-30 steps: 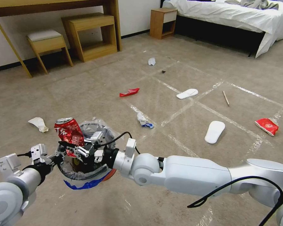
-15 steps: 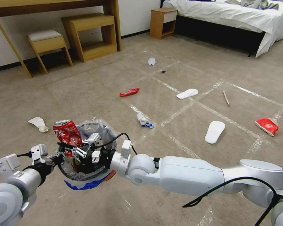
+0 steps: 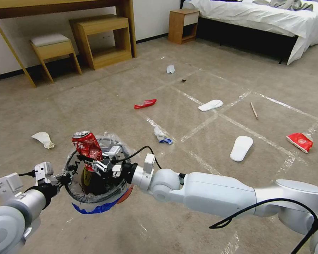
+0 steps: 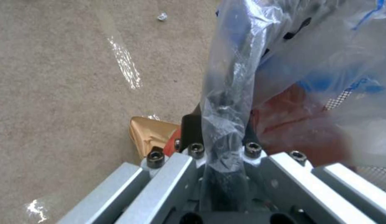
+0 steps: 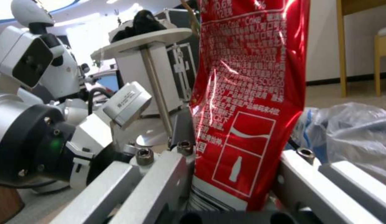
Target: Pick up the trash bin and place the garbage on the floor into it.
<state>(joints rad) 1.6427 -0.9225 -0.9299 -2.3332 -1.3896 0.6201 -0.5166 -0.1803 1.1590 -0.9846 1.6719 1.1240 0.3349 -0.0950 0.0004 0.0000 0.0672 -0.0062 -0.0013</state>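
Note:
My left gripper (image 3: 65,176) is shut on the near-left rim of the trash bin (image 3: 99,203), a red and blue bin lined with clear plastic, and holds it off the carpet. In the left wrist view the bagged rim (image 4: 226,102) runs between the fingers of the left gripper (image 4: 221,137). My right gripper (image 3: 97,165) is shut on a crushed red can (image 3: 87,145), upright over the bin's opening. The can (image 5: 247,93) stands in the right gripper (image 5: 234,152). Garbage lies on the floor: a red wrapper (image 3: 145,103), two white slippers (image 3: 210,105) (image 3: 241,147), a stick (image 3: 253,110).
More litter: a red wrapper (image 3: 300,141) at right, white wads (image 3: 43,139) (image 3: 162,135) (image 3: 170,69). A shiny tan piece (image 4: 149,135) lies under the bin. A desk with stools (image 3: 102,38), a nightstand (image 3: 182,24) and a bed (image 3: 265,21) line the far side.
The right gripper has carried the can to the right and slightly down, from over the bin's left rim to over its opening. The left gripper and bin have stayed put.

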